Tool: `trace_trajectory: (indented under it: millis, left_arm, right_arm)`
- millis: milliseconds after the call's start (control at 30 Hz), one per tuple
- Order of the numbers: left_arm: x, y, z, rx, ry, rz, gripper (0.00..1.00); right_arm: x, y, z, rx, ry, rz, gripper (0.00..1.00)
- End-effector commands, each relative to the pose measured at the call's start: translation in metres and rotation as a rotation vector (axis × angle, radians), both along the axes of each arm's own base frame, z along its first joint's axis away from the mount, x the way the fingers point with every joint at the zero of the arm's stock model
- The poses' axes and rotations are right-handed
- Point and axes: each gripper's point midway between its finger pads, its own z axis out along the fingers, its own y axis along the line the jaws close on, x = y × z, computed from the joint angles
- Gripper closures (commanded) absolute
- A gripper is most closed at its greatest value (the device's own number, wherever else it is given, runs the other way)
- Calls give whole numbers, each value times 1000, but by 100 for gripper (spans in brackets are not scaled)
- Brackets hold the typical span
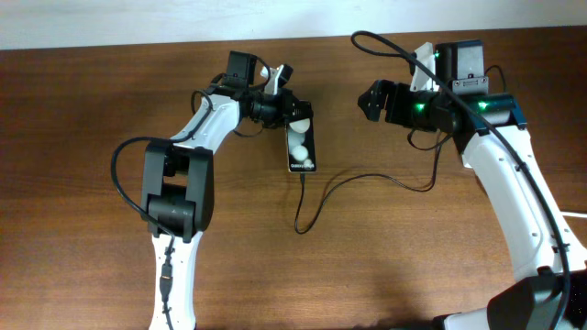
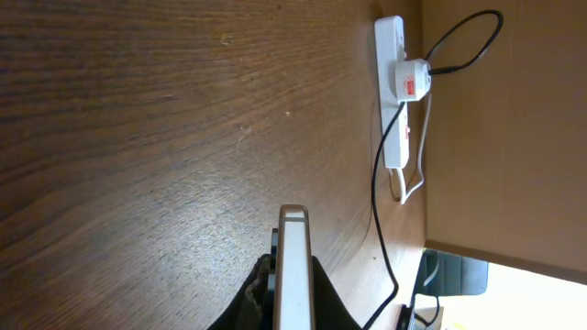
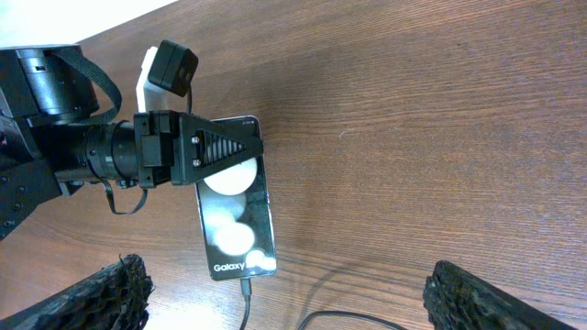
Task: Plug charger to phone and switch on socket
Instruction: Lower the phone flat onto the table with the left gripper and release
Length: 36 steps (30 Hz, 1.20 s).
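The black phone (image 1: 303,151) lies on the table near the centre, with two white spots on its glossy face. My left gripper (image 1: 293,117) is shut on its top end. In the left wrist view the phone (image 2: 293,266) shows edge-on between the fingers. The thin black charger (image 1: 323,197) has its tip in the phone's bottom port (image 3: 246,290) and curls right. The white socket (image 2: 393,87) with red markings carries a white plug. I cannot make it out overhead. My right gripper (image 1: 366,101) is open and empty (image 3: 284,307), up off the table to the right of the phone.
The socket lies along the table's edge against a pale wooden panel (image 2: 495,137), with its thin white cord (image 2: 417,174) looping beside it. Bare brown table (image 1: 385,266) surrounds the phone. The left arm's black body (image 3: 55,137) is close to the phone's top.
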Motion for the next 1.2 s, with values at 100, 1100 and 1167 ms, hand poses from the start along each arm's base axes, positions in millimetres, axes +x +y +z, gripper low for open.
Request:
trace_trajectory:
  millis: [100,1100,1167]
  left_arm:
    - [-2,-3,-6,-2,37,7,100]
    - [-20,4,-63,114,187,51,9]
    - [-22,6,-66,134,201,60,1]
  right_arm:
    - [1,-3,17,-14,-49,0,1]
    - [1,-3,17,-14,-49,0,1]
    - [1,-3,16,-14,-49,0,1]
